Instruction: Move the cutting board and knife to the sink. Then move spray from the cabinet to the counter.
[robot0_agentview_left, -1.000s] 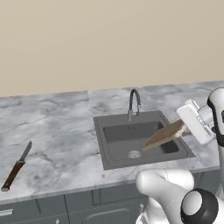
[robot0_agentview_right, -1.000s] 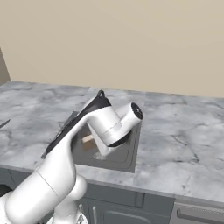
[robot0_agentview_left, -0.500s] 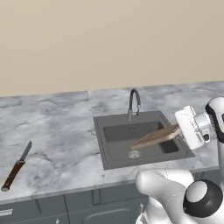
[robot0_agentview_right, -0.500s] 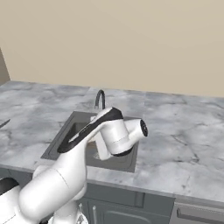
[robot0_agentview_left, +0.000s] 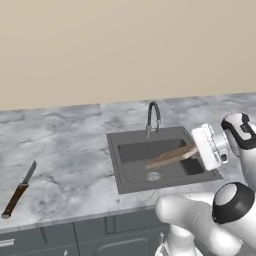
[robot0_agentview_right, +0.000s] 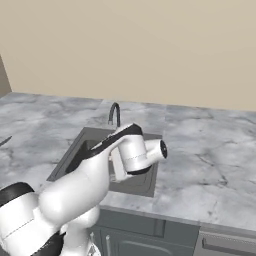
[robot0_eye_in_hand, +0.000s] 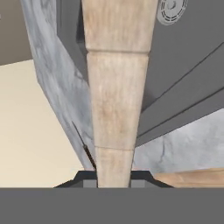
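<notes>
So far nothing is finished: over the sink (robot0_agentview_left: 162, 160), the cutting board (robot0_agentview_left: 171, 156) hangs tilted toward the drain, pinched at its right end by the gripper (robot0_eye_in_hand: 113, 176); the knife (robot0_agentview_left: 19, 190) lies far left on the counter (robot0_agentview_left: 65, 150), spray untouched

The marble-veined surface (robot0_agentview_left: 65, 145) carries a knife (robot0_agentview_left: 19, 190) near its left front edge. A dark sink (robot0_agentview_left: 131, 176) is set into it.

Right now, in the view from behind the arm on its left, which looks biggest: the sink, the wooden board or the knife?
1. The sink, clearly largest.
2. The cutting board and the knife look alike in length; the board is seen edge-on, so I won't rank them.
</notes>
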